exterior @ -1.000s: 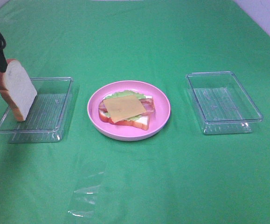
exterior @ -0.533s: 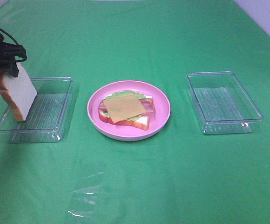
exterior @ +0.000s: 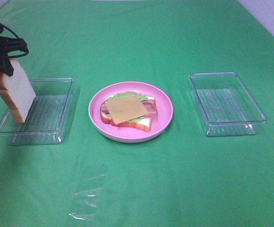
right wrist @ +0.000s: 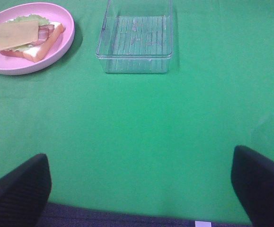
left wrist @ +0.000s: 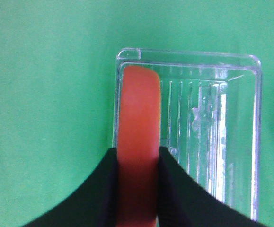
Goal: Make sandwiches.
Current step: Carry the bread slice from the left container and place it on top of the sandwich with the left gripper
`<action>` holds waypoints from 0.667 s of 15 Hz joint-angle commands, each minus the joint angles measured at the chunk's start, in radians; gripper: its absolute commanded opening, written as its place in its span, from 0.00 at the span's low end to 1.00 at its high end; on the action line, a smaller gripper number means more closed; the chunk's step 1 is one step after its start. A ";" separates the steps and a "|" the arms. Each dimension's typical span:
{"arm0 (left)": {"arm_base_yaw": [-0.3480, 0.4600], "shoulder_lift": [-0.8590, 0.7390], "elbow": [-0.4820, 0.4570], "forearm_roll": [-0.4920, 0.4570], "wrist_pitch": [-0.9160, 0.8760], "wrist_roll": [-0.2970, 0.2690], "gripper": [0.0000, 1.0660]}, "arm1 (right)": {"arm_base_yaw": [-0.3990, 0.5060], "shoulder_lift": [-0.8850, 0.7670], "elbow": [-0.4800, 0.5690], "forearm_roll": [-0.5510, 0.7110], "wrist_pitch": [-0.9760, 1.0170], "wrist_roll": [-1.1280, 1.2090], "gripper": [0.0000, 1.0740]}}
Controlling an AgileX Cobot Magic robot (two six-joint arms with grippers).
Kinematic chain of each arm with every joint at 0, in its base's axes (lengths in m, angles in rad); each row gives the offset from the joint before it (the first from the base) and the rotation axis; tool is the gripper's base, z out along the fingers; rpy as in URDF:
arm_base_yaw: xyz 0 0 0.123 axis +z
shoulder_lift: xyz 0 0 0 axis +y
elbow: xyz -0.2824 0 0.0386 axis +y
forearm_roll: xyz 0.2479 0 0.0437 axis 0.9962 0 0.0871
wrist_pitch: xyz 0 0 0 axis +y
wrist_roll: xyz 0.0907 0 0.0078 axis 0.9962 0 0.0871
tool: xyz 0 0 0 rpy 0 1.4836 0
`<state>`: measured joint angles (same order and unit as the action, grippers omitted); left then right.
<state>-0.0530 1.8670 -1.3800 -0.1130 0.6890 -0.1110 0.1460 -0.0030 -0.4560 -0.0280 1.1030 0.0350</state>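
My left gripper (exterior: pixel 4 68) is shut on a white bread slice with orange-brown crust (exterior: pixel 16 93) and holds it upright over the left edge of a clear tray (exterior: pixel 56 113). In the left wrist view my black fingers (left wrist: pixel 99 189) pinch the slice's crust (left wrist: pixel 137 104) above that tray (left wrist: pixel 222 123). The other slice, with lettuce, bacon and a yellow cheese square on top (exterior: pixel 126 108), lies on the pink plate (exterior: pixel 164 101). My right gripper (right wrist: pixel 141 189) is open and empty, high over the cloth, well short of the stack (right wrist: pixel 21 35).
A second clear tray (exterior: pixel 226 103) stands right of the plate; it also shows in the right wrist view (right wrist: pixel 137 38), beside the plate (right wrist: pixel 63 45). A sheet of clear film (exterior: pixel 87 194) lies on the green cloth near the front.
My left gripper has turned and come further into view above the slice. The slice has shifted slightly left and still hangs over the tray's left edge.
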 commanded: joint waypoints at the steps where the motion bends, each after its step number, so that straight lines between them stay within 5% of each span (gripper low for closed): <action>1: -0.022 -0.063 -0.055 -0.037 0.020 -0.006 0.07 | -0.006 -0.033 0.001 0.002 -0.004 -0.008 0.92; 4: -0.085 -0.108 -0.102 -0.136 0.027 -0.003 0.07 | -0.006 -0.033 0.001 0.002 -0.004 -0.008 0.92; 5: -0.152 -0.097 -0.114 -0.281 0.010 0.063 0.07 | -0.006 -0.033 0.001 0.002 -0.004 -0.008 0.92; 10: -0.267 0.039 -0.114 -0.675 -0.069 0.299 0.07 | -0.006 -0.033 0.001 0.002 -0.004 -0.008 0.92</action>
<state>-0.3140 1.9040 -1.4890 -0.7490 0.6440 0.1650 0.1460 -0.0030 -0.4560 -0.0280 1.1030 0.0350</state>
